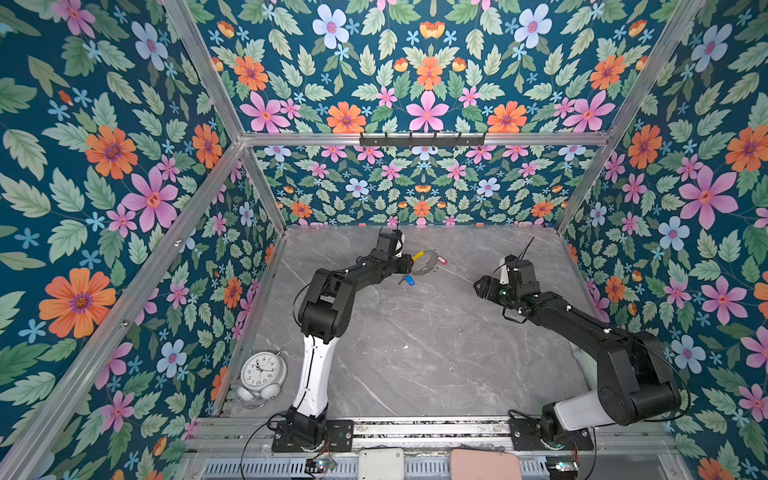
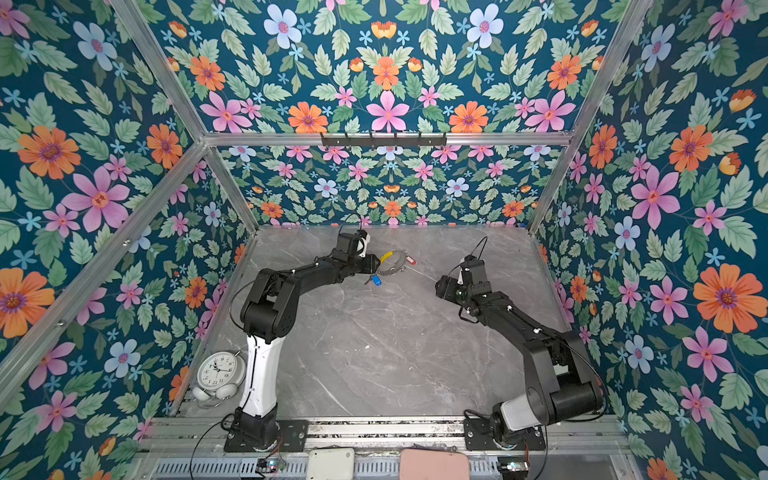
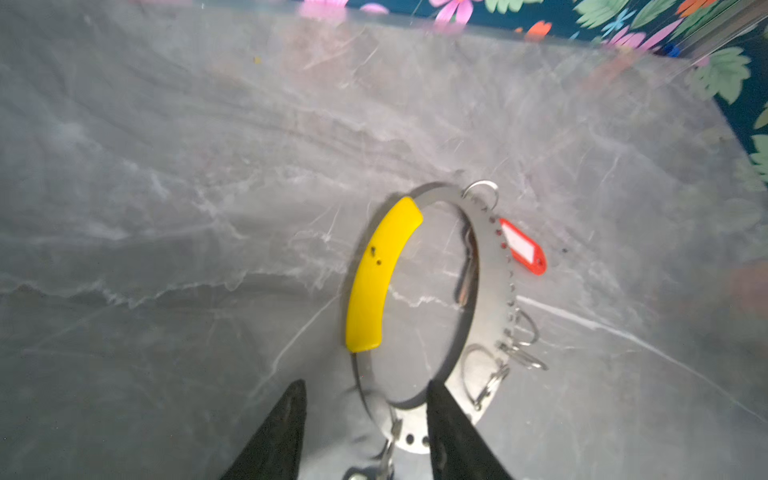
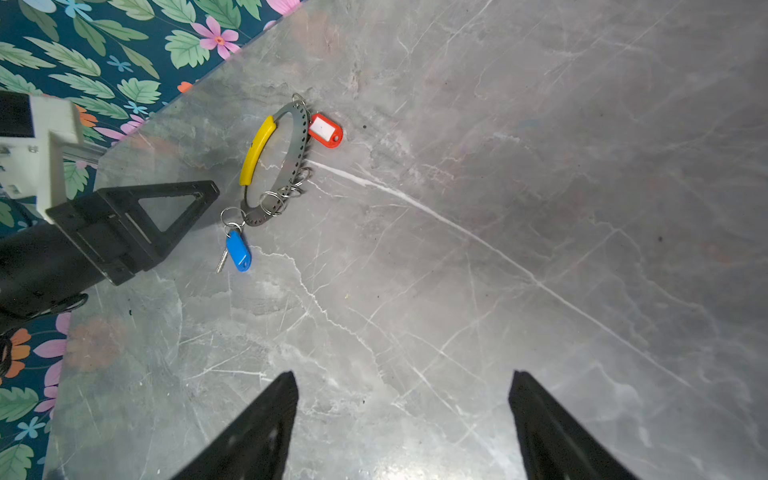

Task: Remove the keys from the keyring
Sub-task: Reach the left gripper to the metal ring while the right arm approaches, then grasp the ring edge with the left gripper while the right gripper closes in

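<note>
The keyring point(image 1: 432, 270) point(image 2: 398, 269), a grey hoop with a yellow sleeve point(image 3: 378, 274), lies at the back of the marble table point(image 1: 415, 353). A key with a red tag point(image 3: 523, 249) point(image 4: 326, 131) lies at its far side. A second key with a blue tag point(image 4: 238, 251) point(image 1: 409, 280) hangs off its near end. My left gripper point(image 3: 365, 386) point(image 1: 411, 264) is open just short of the hoop's near arc, neither finger against the grey band. My right gripper point(image 4: 403, 378) point(image 1: 478, 286) is open over bare table, well right of the keyring point(image 4: 297, 158).
A white alarm clock point(image 1: 264, 370) lies at the front left corner. A black hook rail point(image 1: 422, 139) runs along the back frame. A white box point(image 1: 381, 463) and a pink box point(image 1: 484, 463) sit past the front rail. Flowered walls close in three sides.
</note>
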`<state>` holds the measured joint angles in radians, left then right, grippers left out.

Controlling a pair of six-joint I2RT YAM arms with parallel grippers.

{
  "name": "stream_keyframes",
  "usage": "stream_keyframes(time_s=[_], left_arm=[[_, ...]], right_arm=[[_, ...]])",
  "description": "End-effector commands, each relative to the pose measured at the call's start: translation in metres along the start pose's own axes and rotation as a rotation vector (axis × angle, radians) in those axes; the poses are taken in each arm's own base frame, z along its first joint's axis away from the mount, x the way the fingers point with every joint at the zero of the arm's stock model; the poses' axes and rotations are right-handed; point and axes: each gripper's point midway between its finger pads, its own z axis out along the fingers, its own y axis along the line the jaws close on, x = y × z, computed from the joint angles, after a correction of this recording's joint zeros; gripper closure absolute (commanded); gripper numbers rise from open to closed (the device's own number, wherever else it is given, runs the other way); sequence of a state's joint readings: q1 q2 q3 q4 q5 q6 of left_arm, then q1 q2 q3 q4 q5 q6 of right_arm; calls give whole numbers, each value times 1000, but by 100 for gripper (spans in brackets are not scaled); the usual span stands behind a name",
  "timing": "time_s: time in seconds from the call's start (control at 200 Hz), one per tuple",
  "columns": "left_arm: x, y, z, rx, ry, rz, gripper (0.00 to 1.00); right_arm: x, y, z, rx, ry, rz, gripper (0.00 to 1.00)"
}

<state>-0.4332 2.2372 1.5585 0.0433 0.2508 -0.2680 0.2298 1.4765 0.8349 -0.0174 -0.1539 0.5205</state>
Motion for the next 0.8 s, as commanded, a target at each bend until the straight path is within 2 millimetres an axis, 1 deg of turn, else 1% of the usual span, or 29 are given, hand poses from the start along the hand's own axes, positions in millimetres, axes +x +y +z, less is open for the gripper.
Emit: stream_keyframes(time_s=[0.0, 0.195, 0.42, 0.605, 0.725, 0.795], left_arm=[[10, 0, 3, -13, 35, 38, 56], [18, -9, 2, 30, 38, 37, 63], [25, -7, 1, 25, 41, 35, 76], [26, -14, 2, 61, 34, 38, 87], [26, -23, -2, 89, 33, 43, 100], [28, -27, -9, 96, 32, 52, 100]], right_arm=[[-2, 2, 2, -8, -3, -11, 19], [0, 0, 7, -5, 7, -8, 19], [2, 0, 7, -6, 11, -6, 19], [2, 0, 7, -6, 14, -5, 19], [3, 1, 6, -12, 17, -4, 19], [2, 5, 5, -28, 17, -5, 20]])
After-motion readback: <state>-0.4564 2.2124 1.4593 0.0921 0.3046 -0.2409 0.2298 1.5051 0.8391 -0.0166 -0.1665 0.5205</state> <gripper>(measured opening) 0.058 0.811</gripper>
